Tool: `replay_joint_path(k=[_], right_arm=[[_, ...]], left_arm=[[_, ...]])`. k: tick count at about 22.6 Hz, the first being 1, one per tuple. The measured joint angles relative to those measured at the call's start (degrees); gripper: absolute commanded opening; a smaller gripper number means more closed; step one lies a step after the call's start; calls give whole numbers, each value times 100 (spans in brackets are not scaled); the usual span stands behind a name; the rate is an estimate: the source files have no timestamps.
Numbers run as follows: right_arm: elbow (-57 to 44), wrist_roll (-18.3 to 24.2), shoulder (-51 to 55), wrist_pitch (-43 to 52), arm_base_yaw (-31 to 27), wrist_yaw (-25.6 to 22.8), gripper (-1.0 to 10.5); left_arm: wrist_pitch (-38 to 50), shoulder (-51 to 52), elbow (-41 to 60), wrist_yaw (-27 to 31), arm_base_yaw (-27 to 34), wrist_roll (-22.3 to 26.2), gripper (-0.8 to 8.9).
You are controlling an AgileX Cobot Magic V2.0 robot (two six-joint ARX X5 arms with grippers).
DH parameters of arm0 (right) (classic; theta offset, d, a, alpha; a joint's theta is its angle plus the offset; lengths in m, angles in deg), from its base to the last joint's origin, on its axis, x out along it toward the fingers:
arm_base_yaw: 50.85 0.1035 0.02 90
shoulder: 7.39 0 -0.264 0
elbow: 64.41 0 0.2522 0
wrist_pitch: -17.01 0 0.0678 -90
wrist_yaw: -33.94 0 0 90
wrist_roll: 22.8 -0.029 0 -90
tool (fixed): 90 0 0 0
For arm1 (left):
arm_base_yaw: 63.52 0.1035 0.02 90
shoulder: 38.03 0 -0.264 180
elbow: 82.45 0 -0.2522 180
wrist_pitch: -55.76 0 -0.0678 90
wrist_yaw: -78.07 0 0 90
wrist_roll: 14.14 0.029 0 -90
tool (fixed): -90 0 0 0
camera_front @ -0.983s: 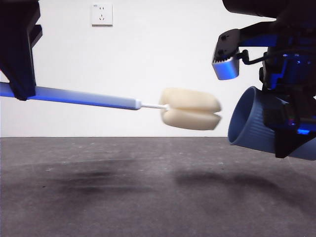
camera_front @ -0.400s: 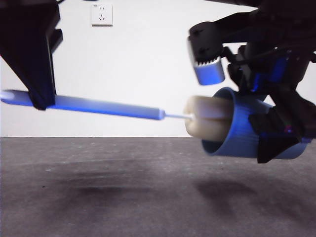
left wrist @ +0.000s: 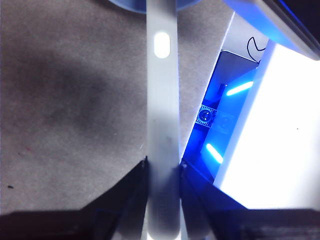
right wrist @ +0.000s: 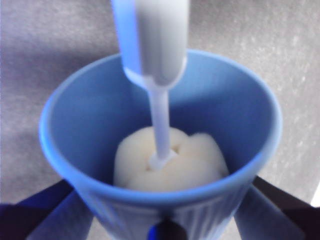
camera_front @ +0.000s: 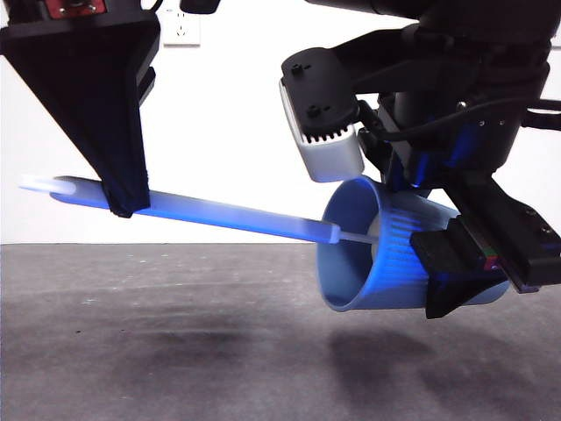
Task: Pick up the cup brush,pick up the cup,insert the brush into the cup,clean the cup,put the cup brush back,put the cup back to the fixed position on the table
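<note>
Front view: left gripper (camera_front: 123,206) jaws clamp the cup brush (camera_front: 228,219) handle at 9 o'clock, above the counter (camera_front: 175,351); right wrist view: right gripper (right wrist: 165,227) jaws hold the cup (right wrist: 90,120), sponge head (right wrist: 170,160) deep inside.

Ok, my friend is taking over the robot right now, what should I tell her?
Left gripper: shut on the brush handle, held above the table.
Right gripper: shut on the cup, held tipped on its side in the air.
The sponge is deep inside the cup.
Done: both picked up, brush inserted.
Left: scrub the cup, put the brush back, then set the cup back at its spot on the table.
</note>
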Motion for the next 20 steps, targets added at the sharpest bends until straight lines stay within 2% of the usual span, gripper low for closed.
replay_joint_path(k=[6,20], right_arm=[[0,-17,0,-52,-52,-356,-17],[0,-234,0,-197,-273,-358,-17]], left_arm=[[-433,0,0,326,2,-50,-8],[-1182,223,0,566,68,-55,-8]])
